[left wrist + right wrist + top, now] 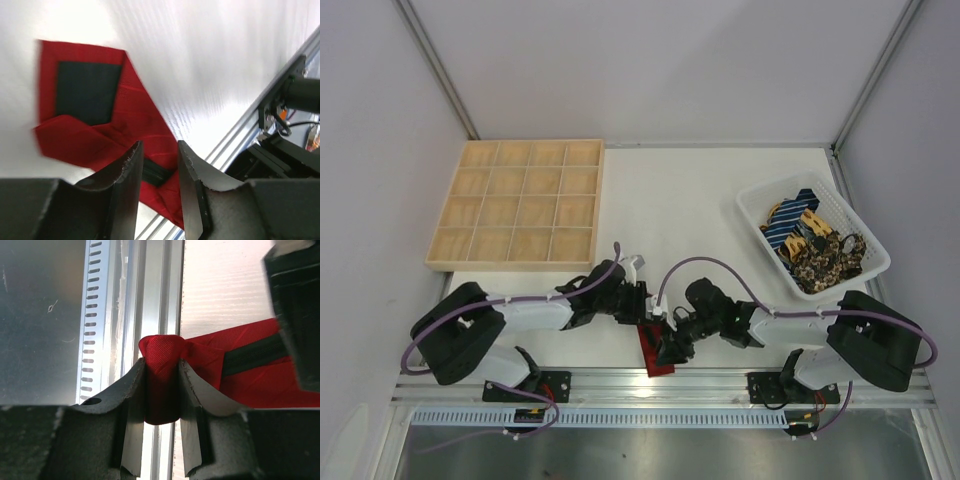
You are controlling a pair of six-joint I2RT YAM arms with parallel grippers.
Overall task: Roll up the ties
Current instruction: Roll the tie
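Note:
The red tie [651, 351] lies folded at the table's front edge between both arms. In the left wrist view the red tie [142, 112] shows a dark lining patch [87, 90]. My left gripper [638, 300] is open, and its jaws [158, 146] hover just above the tie with nothing between them. My right gripper [672, 345] is shut on a bunched fold of the red tie [161, 347], pinched between its fingers [162, 363] over the front rail. The other ties, navy striped [788, 226], mustard [812, 221] and speckled [826, 262], lie in a heap.
A white basket [775, 190] at the back right holds the other ties. A wooden tray [510, 264] with several empty compartments sits at the back left. An aluminium rail [660, 385] runs along the front edge, also in the right wrist view [150, 300]. White walls enclose the table.

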